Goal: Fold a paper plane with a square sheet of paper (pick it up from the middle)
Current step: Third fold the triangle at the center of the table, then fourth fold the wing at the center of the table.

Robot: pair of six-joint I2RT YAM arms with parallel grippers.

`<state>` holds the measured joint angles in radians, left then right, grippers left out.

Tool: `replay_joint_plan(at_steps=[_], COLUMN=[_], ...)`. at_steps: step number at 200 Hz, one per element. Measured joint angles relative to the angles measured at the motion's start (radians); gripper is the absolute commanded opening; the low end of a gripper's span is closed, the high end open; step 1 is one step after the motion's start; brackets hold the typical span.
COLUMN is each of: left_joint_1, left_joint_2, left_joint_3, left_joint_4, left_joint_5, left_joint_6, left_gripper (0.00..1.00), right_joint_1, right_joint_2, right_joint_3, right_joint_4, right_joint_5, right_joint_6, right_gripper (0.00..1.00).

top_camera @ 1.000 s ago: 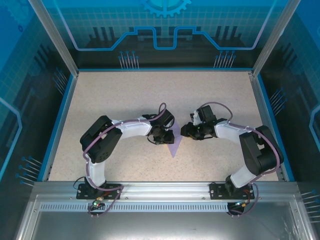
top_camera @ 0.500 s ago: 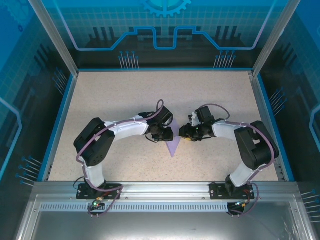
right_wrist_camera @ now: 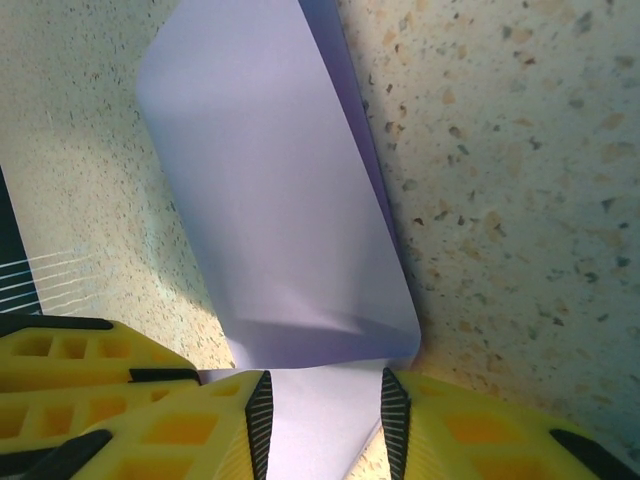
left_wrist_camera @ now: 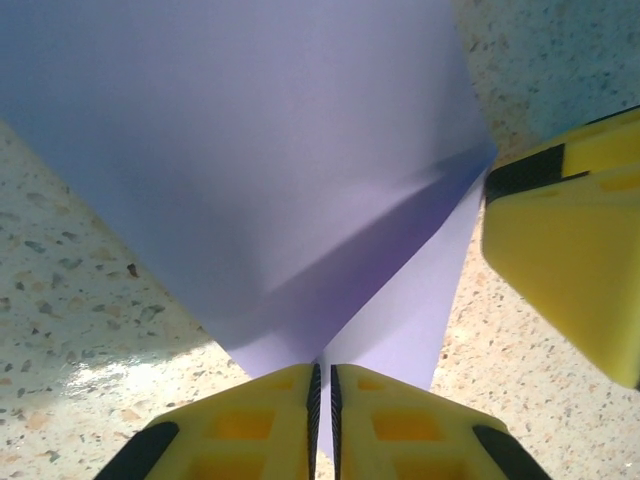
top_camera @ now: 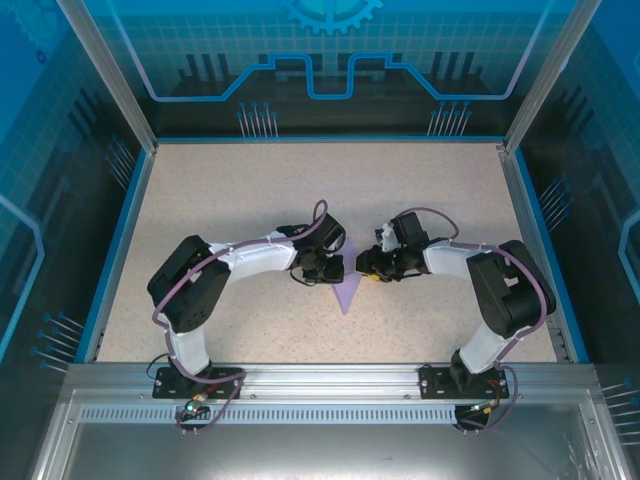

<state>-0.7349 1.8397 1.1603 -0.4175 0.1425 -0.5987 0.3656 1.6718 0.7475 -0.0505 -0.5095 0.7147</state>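
The lavender paper sheet (top_camera: 346, 296) lies near the middle of the speckled beige desk (top_camera: 250, 190), between the two claws. It is folded to a narrow wedge whose point aims at the near edge. The paper is thin, matte and unmarked. In the left wrist view, a sharp crease runs across it and a shaded flap lifts off the surface. In the right wrist view, one flap curls over in a soft roll instead of lying flat.

The left claw (left_wrist_camera: 322, 388) has its ribbed yellow fingers almost together, and the sheet shows through the thin slit between them. A blocky yellow finger (left_wrist_camera: 570, 240) of the right claw stands just beside the sheet's right corner. The right claw (right_wrist_camera: 322, 410) has its jaws partly apart, with a strip of the paper lying in the gap between the black ridged pads.

A second ago the claws were about as close together, the right one already by the paper. Both have since moved only a little, and the left elbow has swung left and nearer. The wedge's point has not shifted.
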Motion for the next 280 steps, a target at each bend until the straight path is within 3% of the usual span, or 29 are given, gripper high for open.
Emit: replay_joint_plan(at_steps=[280], left_joint_1=[0.006], left_joint_2=[0.047], left_joint_3=[-0.021], left_joint_4=[0.008], left_joint_5=[-0.015], left_joint_6=[0.008], left_gripper=[0.10], right_joint_1=[0.014], right_joint_2=[0.034], right_joint_3=[0.071], right_joint_4=[-0.091], right_joint_5=[0.045], right_joint_6=[-0.008], right_gripper=[0.35])
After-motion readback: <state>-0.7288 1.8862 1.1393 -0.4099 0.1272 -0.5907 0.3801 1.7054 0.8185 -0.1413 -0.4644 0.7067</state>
